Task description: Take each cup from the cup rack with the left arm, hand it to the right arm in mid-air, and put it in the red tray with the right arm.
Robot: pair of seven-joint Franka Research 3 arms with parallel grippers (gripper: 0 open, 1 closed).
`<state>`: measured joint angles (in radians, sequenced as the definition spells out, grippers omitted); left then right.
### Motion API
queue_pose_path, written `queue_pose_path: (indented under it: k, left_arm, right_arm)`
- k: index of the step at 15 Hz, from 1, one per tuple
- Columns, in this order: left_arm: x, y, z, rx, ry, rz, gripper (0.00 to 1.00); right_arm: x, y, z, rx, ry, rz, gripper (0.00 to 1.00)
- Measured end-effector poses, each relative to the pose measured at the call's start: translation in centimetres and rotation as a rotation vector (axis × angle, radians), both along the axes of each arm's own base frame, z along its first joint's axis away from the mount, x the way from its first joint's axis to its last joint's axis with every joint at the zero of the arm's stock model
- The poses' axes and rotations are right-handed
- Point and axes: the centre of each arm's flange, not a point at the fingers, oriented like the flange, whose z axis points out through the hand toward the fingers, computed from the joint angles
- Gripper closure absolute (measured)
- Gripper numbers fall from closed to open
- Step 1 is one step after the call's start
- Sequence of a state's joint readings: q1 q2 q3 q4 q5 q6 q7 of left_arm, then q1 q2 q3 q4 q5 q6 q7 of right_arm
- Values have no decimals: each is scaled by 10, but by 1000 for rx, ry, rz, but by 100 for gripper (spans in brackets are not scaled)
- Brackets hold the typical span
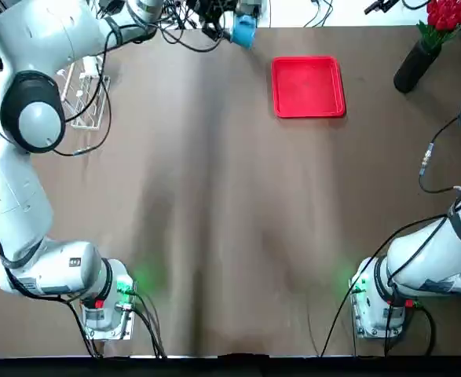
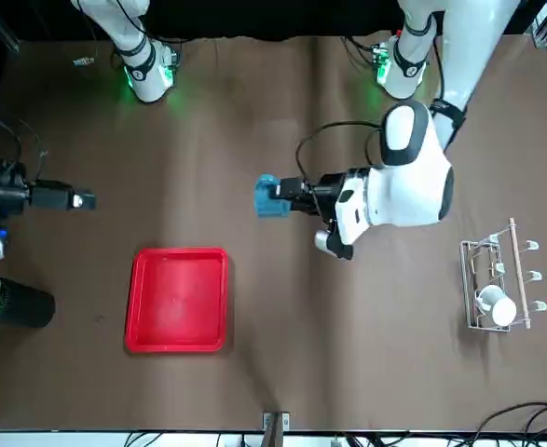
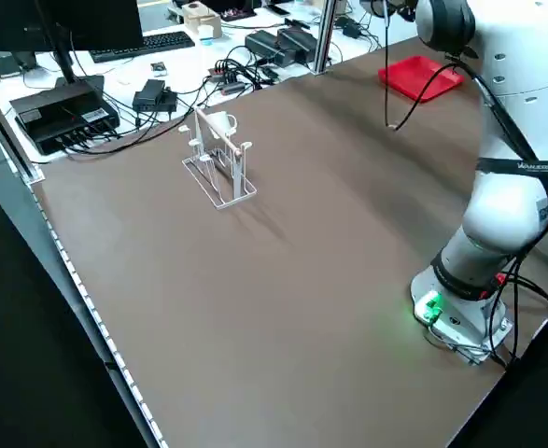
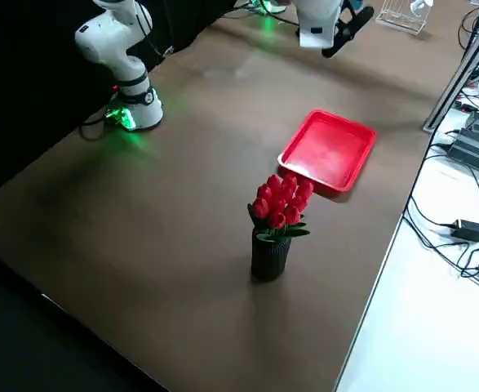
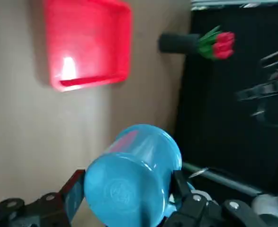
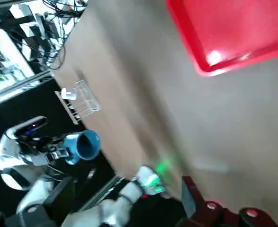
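Front view gave you the relation that mattered: the left gripper (image 2: 282, 197) was clamped on the small blue mug with a handle (image 2: 266, 196) and held it up in the air over the middle of the brown table (image 2: 273, 354), with the mug at the tip of a roughly level wrist, its long axis lying sideways across the table and its open mouth turned toward the robot's right. The right gripper (image 2: 85, 200) sat well apart from it on that same side, at about the same depth, pointing back toward the mug, so the two tools faced each other along one line with a wide gap between them. The right gripper's fingers were wide apart. In the left wrist view the mug's base faced the camera, a finger pad (image 5: 75, 195) pressed on either side. The flat bright red square plastic tray (image 2: 179, 298) lay bare on the far half of the table, nearer the right gripper than the left, so the right arm was the natural one to finish the placing. The small white mug (image 2: 493, 304) hung on the silvery wire cup rack with white-tipped pegs (image 2: 499, 279) at the far left, well away from both tools. By my reading, your coming move was to close that sideways gap and have the right gripper take the mug by its open end.
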<state>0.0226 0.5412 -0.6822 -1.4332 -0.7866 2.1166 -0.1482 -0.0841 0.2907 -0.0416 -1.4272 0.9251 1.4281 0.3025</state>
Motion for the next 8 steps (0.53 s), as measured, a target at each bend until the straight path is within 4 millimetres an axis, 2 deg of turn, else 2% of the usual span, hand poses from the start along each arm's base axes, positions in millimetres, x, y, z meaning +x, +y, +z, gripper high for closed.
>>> queue_pose_path:
  k: [3,4,6,7,8]
  left_arm:
    - [3,-28,10,-91,-9,92,21]
    - [4,-42,12,-120,-33,165,21]
    - [3,-53,12,-146,-44,232,22]
    - [2,-58,12,-154,-47,255,22]
    - [1,-62,12,-161,-48,276,22]
  right_arm:
    - [7,22,-12,56,89,-28,3]
    - [10,46,-14,87,123,-30,6]
    - [12,66,-12,133,151,-43,21]
    - [14,74,-11,153,168,-60,21]
    - [17,79,-11,163,183,-86,29]
